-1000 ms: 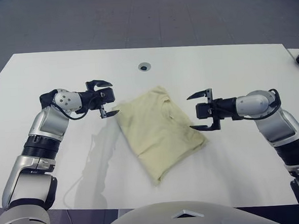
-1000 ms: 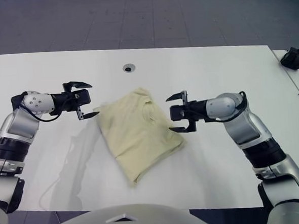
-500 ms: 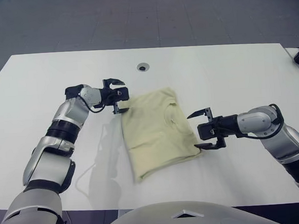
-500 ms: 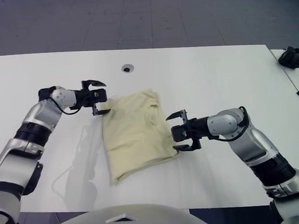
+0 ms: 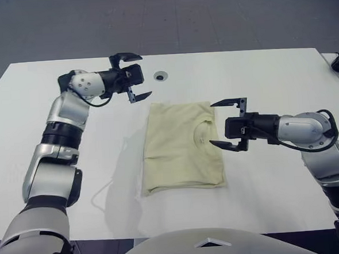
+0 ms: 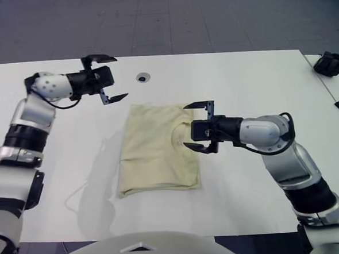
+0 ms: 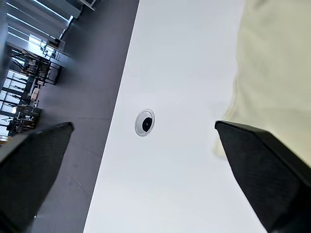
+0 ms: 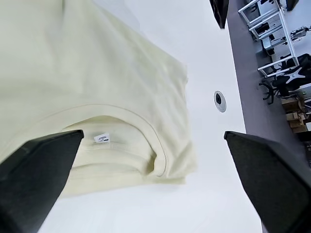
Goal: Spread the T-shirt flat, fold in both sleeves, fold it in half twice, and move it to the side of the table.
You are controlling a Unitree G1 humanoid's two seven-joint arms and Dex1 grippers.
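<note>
Lying near the middle of the white table (image 5: 269, 69), the pale yellow T-shirt (image 5: 182, 149) is folded into a tall rectangle with its long sides running from 12 to 6 o'clock. Its collar (image 5: 201, 131) sits on the half toward 3 o'clock, and the right wrist view shows a small white label (image 8: 101, 138) just inside the collar. The edge at 6 o'clock looks thick with layers of cloth, and the edge at 9 o'clock ripples a little.

At 11 o'clock from the T-shirt, the left gripper (image 5: 142, 75) hangs over bare table, apart from the cloth. Its two fingers are spread wide and hold nothing. A round cable hole (image 5: 160, 75) lies just beside it, toward 3 o'clock.

At 3 o'clock of the T-shirt, the right gripper (image 5: 213, 124) points toward 9 o'clock, with its tips over the cloth's edge by the collar. Its fingers are spread wide too, with nothing between them. The lower fingertip does not touch the cloth.
</note>
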